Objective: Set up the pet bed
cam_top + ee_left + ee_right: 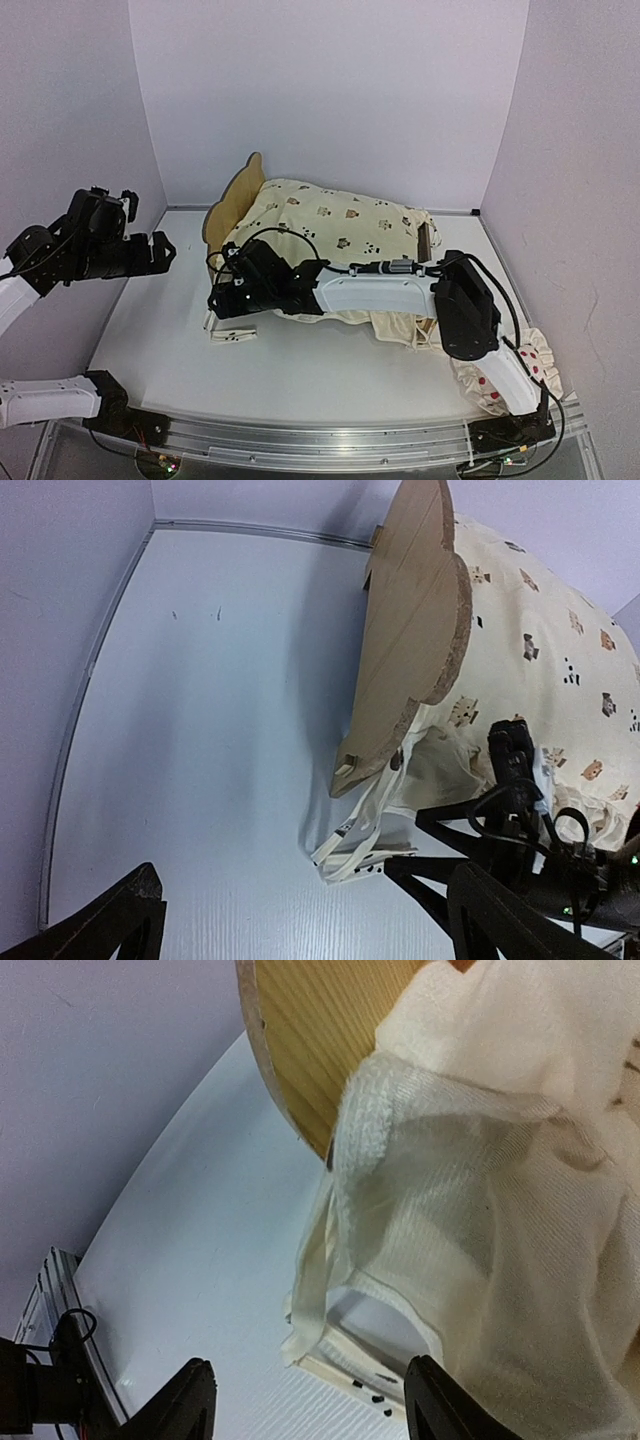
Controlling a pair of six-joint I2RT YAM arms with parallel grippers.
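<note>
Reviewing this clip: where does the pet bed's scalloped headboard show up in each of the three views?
Top external: the headboard stands left of centre, at the bed's left end.
Left wrist: the headboard fills the upper middle, leaning, with its flat back toward the camera.
Right wrist: the headboard shows close up along the top edge, only partly in frame.
Shared landmark: the cream cover lies right against it.

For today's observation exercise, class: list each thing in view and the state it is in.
Bed, upright, headboard bare.
Cover, draped over bed, corner hanging loose.
Pillow, on table, off the bed.
Left pincer, open, empty.
Right pincer, open, at the cover's loose corner.
</note>
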